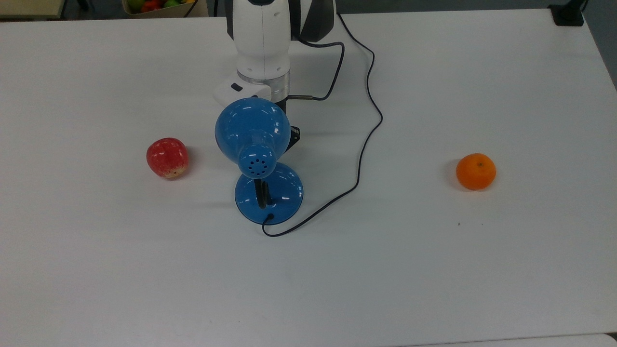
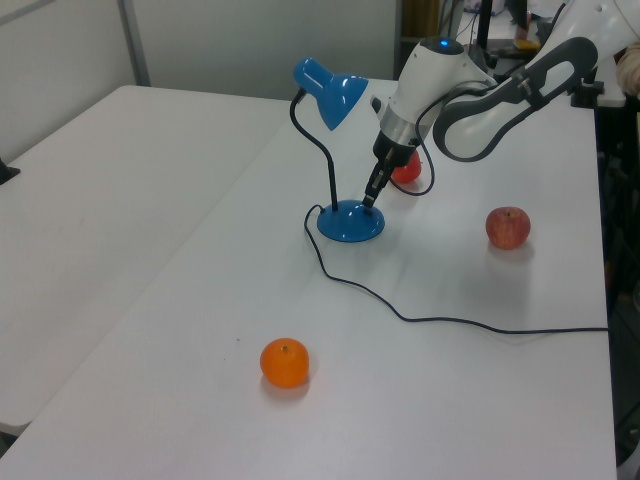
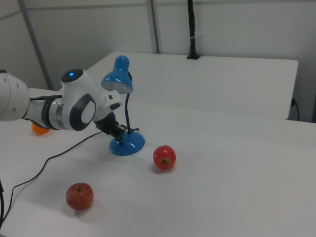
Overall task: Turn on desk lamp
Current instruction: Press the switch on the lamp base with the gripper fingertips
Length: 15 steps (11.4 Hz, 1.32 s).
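A broad white desk (image 1: 482,289) fills the room's middle, with a second white table (image 3: 237,79) butted against it. Pale partition walls (image 3: 222,24) with grey uprights stand behind, under even indoor light.

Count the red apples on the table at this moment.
2. One apple lies close to the desk lamp, at the right view's right of its base. The other apple sits apart, nearer the right view's bottom left. More fruit sits in a bin off the table, too cropped to identify.

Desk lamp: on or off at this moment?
Apparently off: the desk lamp casts no glow on the table below its shade. The gripper is at its base.
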### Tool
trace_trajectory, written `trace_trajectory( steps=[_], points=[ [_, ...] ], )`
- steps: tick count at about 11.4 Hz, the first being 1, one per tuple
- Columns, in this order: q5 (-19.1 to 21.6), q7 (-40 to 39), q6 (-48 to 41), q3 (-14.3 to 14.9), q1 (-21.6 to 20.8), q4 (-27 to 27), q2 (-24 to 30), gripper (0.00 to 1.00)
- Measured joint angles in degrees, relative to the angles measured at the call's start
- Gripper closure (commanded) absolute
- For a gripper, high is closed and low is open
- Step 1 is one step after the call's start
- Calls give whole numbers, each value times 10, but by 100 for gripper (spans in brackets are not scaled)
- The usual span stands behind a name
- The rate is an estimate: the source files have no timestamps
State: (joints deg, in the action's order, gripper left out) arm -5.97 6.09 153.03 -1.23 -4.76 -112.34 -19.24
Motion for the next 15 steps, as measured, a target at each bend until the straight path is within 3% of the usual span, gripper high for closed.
trace_trajectory(
  steps=[15],
  points=[
    [-20,0,24,3,1,11,-21,100]
  ],
)
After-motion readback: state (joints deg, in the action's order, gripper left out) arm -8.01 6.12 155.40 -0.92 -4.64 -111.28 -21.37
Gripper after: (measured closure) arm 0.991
